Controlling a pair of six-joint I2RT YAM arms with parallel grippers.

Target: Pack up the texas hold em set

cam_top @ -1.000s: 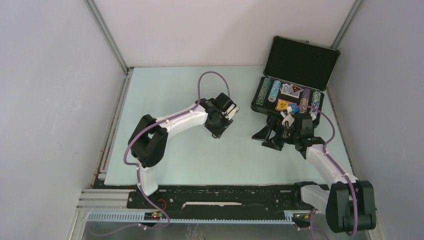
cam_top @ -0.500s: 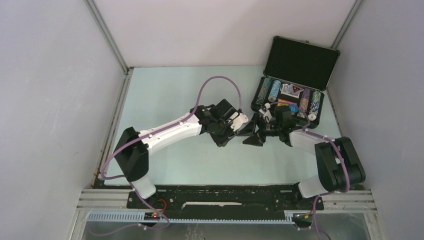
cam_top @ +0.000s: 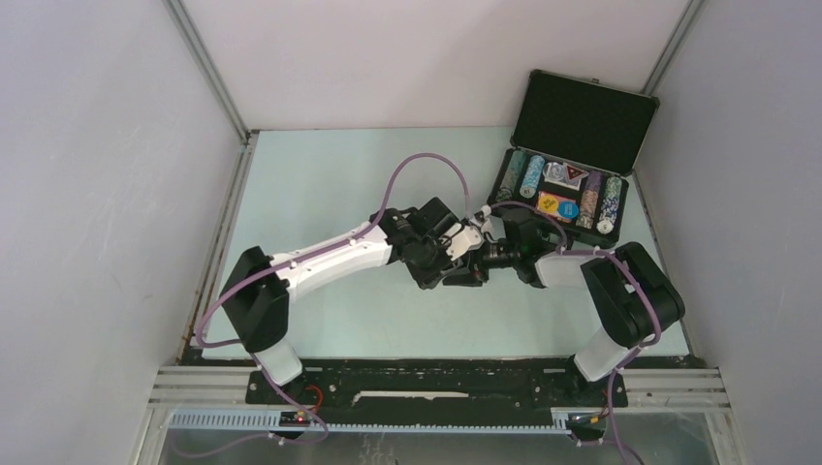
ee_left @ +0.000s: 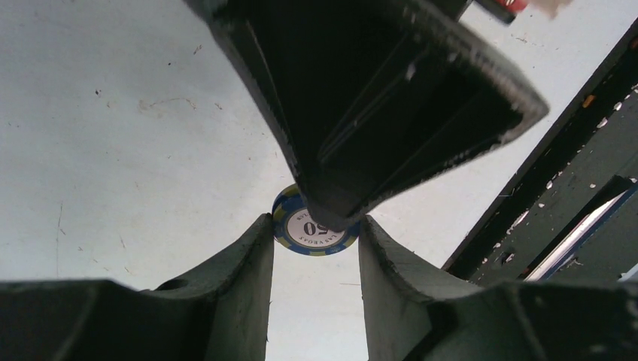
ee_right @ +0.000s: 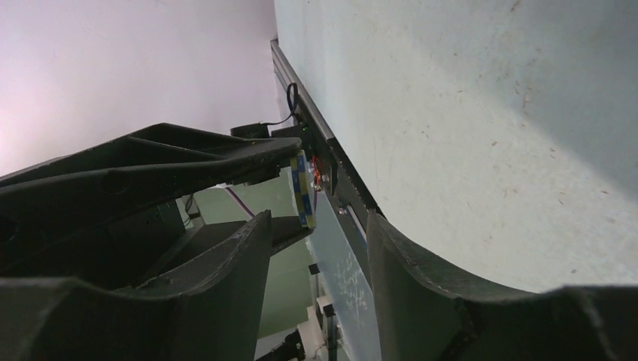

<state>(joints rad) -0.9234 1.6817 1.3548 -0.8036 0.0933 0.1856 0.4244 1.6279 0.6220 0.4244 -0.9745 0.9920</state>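
A blue-and-yellow poker chip [ee_left: 314, 232] marked 50 is pinched by its rim between my left gripper's [ee_left: 316, 226] fingertips, above the pale table. In the right wrist view the chip [ee_right: 304, 189] shows edge-on, just past my right gripper's [ee_right: 316, 218] tips. Its fingers stand apart on either side of the chip's faces, with a gap showing. One right finger [ee_left: 376, 113] covers the chip's top. From above, the left gripper [cam_top: 458, 260] and right gripper [cam_top: 473, 263] meet mid-table, hiding the chip. The black briefcase [cam_top: 582, 121] lies open at back right with chip rows [cam_top: 531, 176], a yellow square tile [cam_top: 549, 203] and a triangular token [cam_top: 577, 177].
Grey walls enclose the table on three sides, and the briefcase sits close to the right wall. Purple cables [cam_top: 426, 160] loop above both forearms. A black rail [cam_top: 407, 383] with the arm bases runs along the near edge.
My right arm swung left from in front of the briefcase to meet the left gripper mid-table, and its jaws narrowed. My left arm rose, still holding the chip.
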